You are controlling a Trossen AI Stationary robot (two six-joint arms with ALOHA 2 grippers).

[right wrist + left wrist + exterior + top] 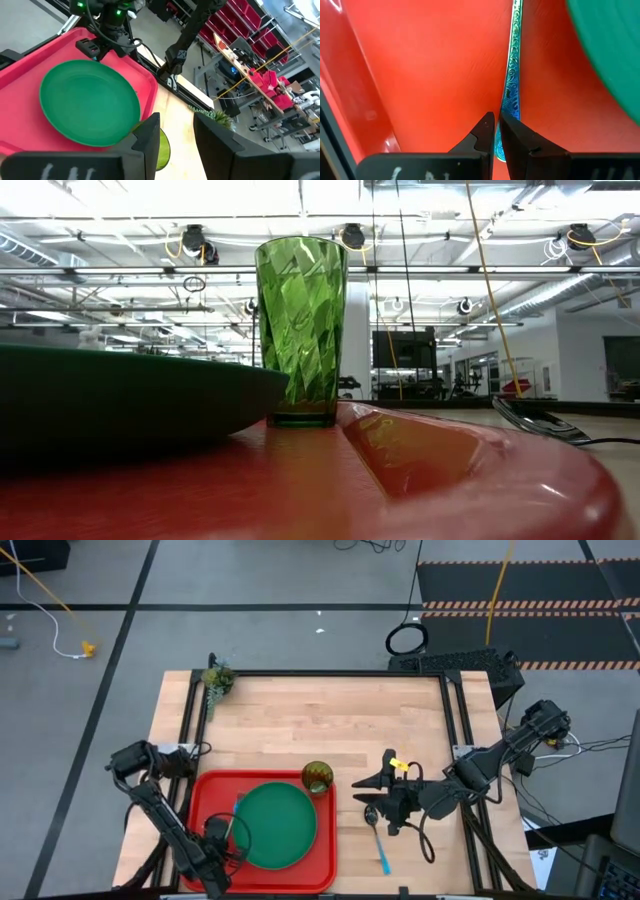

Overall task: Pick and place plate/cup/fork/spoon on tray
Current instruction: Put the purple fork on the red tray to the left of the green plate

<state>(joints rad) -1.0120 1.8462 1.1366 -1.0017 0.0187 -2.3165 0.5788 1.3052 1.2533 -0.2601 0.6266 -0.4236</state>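
Fork [512,75] gripped by left claw [496,131] over tray [205,800]; release needed. Right claw [175,135] released, poised above spoon [377,835].

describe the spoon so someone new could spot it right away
Start at the red tray on the wooden table. On the bare wood beside it, under the right gripper, lies the spoon. It alone lies off the tray, with a dark oval bowl and a light-blue handle.

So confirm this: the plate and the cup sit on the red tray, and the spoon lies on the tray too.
Not quite. The plate and the cup do sit on the red tray, but the spoon does not: it lies on the wooden table, just right of the tray. The high view shows it.
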